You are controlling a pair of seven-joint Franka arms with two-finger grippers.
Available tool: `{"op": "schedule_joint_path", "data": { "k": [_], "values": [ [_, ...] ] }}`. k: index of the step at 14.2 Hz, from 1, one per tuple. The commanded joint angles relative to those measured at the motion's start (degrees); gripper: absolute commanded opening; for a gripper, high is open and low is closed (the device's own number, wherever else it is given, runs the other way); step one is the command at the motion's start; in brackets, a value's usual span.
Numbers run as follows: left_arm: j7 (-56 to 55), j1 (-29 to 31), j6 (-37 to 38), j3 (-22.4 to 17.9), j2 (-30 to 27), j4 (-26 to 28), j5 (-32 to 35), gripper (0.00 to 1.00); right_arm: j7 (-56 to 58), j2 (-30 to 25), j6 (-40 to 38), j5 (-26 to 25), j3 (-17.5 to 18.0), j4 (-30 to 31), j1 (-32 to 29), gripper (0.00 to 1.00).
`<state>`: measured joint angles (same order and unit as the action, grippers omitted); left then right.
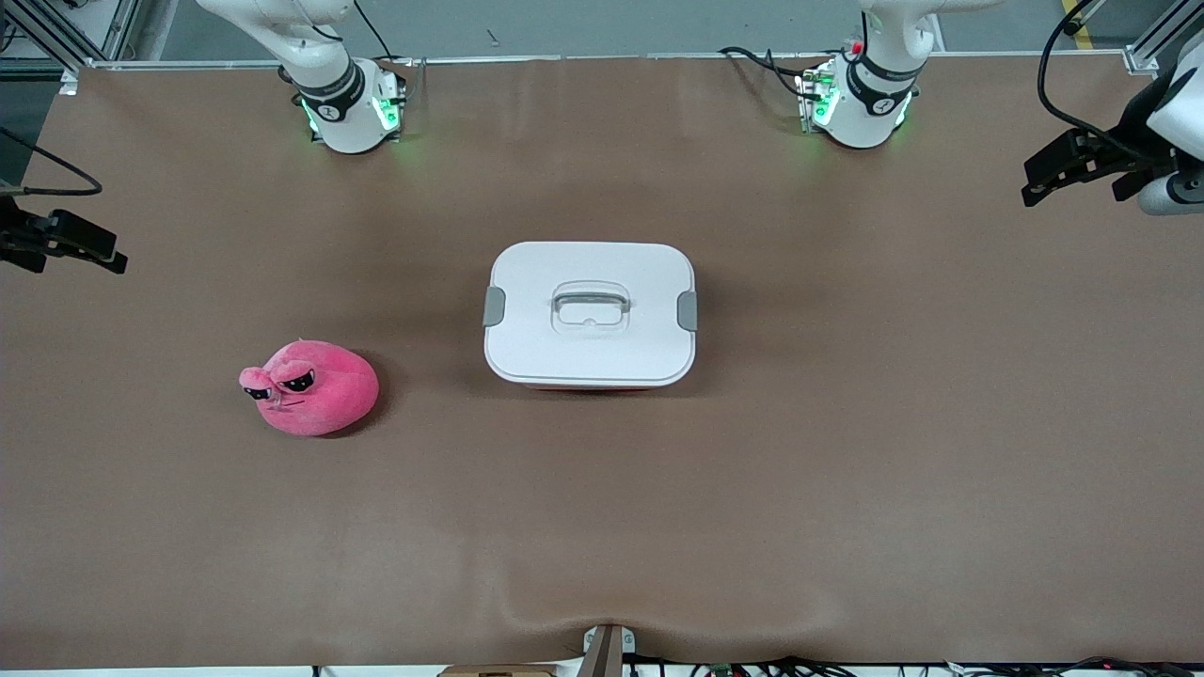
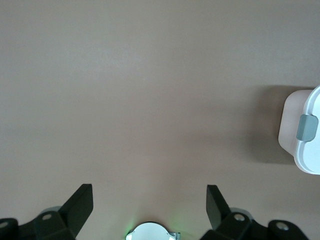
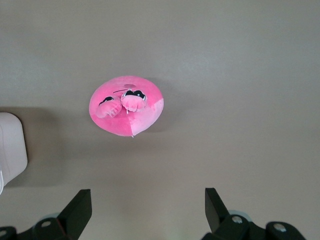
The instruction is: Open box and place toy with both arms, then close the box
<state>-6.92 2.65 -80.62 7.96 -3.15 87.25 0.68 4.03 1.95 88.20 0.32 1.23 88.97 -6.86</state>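
Note:
The box stands shut in the middle of the table, white lid on, a grey clip at each end, clear handle in the centre. The toy, a hot-pink plush blob with sleepy eyes, lies on the table toward the right arm's end, a little nearer the front camera than the box. My left gripper waits high over its end of the table, open and empty; its view shows one box end. My right gripper waits high over the other end, open and empty, with the toy and a box corner below.
The brown table mat carries only the box and the toy. The two arm bases with green lights stand along the edge farthest from the front camera. A small bracket sits at the nearest edge.

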Motion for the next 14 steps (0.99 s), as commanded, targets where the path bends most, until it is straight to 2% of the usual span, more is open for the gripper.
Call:
{"op": "schedule_joint_path", "data": {
  "k": [1, 11, 14],
  "values": [
    [-0.64, 0.34, 1.25, 0.30, 0.78, -0.86, -0.51, 1.00, 0.54, 0.07, 0.04, -0.58, 0.44, -0.64, -0.17, 1.00],
    [-14.78, -0.54, 0.29, 2.32, 3.24, -0.15, -3.05, 1.00, 0.01, 0.60, -0.05, -0.32, 0.52, -0.73, 0.18, 1.00],
    [-19.26, -2.38, -0.68, 2.41, 3.95, 0.63, -4.29, 1.00, 0.02, 2.79, 0.04, 0.03, 0.61, -0.73, 1.40, 1.00]
  ]
}}
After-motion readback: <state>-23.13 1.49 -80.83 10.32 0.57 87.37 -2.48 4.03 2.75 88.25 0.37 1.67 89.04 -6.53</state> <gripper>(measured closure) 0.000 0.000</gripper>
